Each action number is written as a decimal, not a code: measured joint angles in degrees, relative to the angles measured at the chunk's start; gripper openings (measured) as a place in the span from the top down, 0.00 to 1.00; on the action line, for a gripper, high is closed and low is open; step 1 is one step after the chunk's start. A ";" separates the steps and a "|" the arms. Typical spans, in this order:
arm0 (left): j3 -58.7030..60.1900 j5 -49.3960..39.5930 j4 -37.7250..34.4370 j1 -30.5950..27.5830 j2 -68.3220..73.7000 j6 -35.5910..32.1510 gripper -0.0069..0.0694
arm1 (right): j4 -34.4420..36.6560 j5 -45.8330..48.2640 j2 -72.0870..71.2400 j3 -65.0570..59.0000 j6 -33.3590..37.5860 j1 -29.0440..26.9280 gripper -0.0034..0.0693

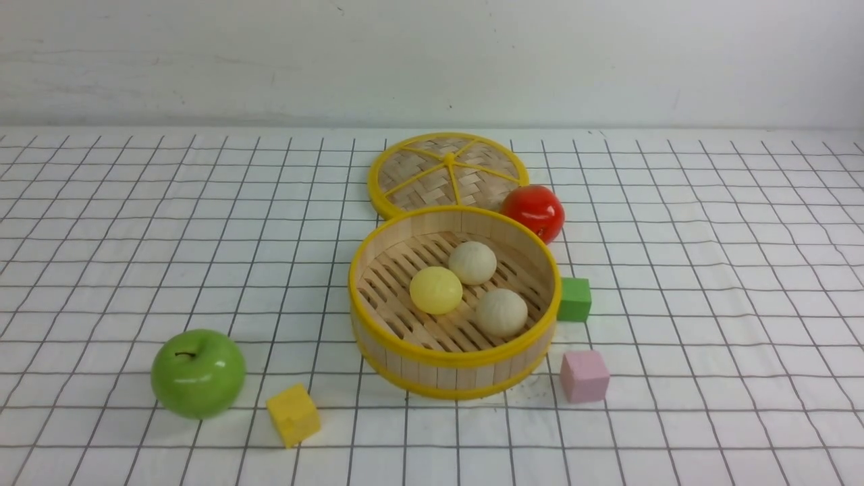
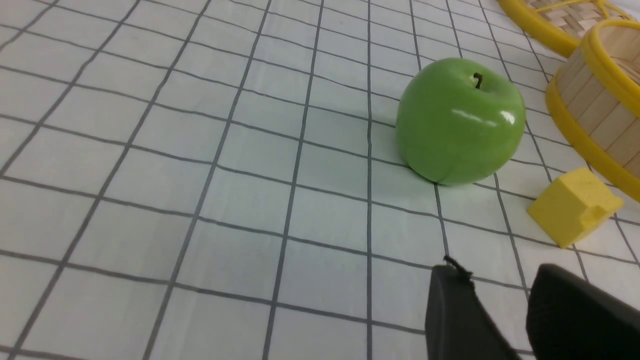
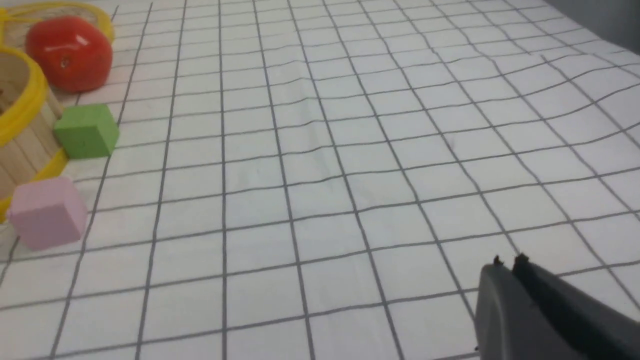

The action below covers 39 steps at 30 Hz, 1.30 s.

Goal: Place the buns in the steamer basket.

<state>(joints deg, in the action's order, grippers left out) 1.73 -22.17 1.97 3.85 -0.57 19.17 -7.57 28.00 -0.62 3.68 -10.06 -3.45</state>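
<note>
Left end effector [image 2: 500,280] parted, right end effector [image 3: 507,262] closed, both empty; three buns [image 1: 437,290] in one steamer basket [image 1: 452,356].

The tabletop [image 1: 101,223] has a white cloth with a dark grid. In the front view, the steamer basket [image 1: 453,368] stands at the centre, the woven lid [image 1: 447,172] flat just above it, the red tomato [image 1: 533,212] and the green cube [image 1: 574,299] at its right. The pink cube [image 1: 584,376] lies at lower right, the green apple [image 1: 198,372] and the yellow cube [image 1: 293,414] at lower left.
</note>
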 joint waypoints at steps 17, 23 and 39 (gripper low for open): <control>0.00 0.05 0.00 0.00 0.00 0.00 0.61 | 8.81 -5.19 0.00 -4.55 11.14 0.00 0.90; 0.00 0.05 0.00 0.00 0.00 0.00 0.60 | 8.99 -5.25 0.00 -4.57 11.14 0.00 0.88; 0.00 0.05 0.00 0.00 0.00 0.00 0.60 | 8.99 -5.32 0.00 -4.62 11.21 0.00 0.85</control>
<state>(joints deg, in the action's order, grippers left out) 1.73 -22.12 1.97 3.85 -0.57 19.17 1.42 22.68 -0.62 -0.93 1.15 -3.45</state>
